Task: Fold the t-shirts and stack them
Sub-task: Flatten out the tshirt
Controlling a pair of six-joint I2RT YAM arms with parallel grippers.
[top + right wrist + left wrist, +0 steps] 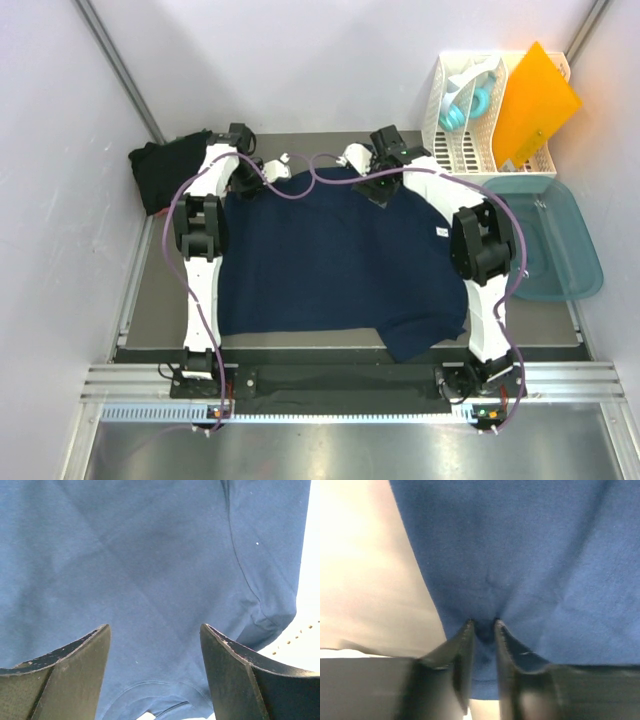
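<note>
A navy blue t-shirt [335, 255] lies spread on the dark mat, one sleeve hanging over the mat's near edge at the right. A small white label [441, 231] shows near its right edge. My left gripper [250, 180] is at the shirt's far left corner; in the left wrist view it [483, 625] is shut on a pinch of the navy cloth [520, 555]. My right gripper [378, 190] is over the shirt's far edge; in the right wrist view it [154, 627] is open above the navy cloth [150, 555], near the collar. A black t-shirt [165, 170] lies bunched at the far left.
A white slotted rack [480, 115] with an orange sheet [535, 105] and teal headphones [465, 105] stands at the far right. A teal plastic tub [560, 240] sits on the mat's right end. White walls close in on three sides.
</note>
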